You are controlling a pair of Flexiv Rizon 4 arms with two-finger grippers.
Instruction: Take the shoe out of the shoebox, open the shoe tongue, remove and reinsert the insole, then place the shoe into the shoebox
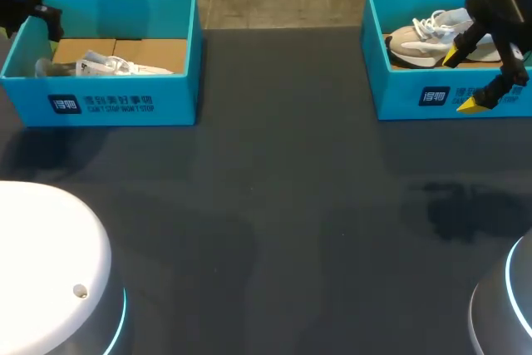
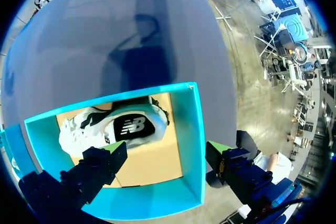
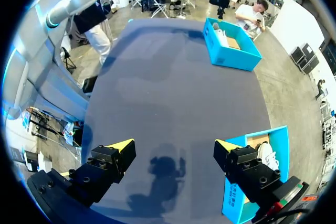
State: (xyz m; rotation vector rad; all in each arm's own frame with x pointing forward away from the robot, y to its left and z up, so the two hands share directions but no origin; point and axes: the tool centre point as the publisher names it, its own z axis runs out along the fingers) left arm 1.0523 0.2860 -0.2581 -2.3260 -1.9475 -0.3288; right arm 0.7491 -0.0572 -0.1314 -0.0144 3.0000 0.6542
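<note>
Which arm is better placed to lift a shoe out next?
Left, probably. The left end effector hangs open over the left shoebox, one finger beside the left shoe. The right end effector is open mostly over bare table, the right shoe off to one side.

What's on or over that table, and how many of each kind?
Teal shoeboxes: 2, left shoebox and right shoebox
Shoes: 2, left shoe and right shoe, one in each box
Grippers: 2, left gripper and right gripper
Total: 6
</note>
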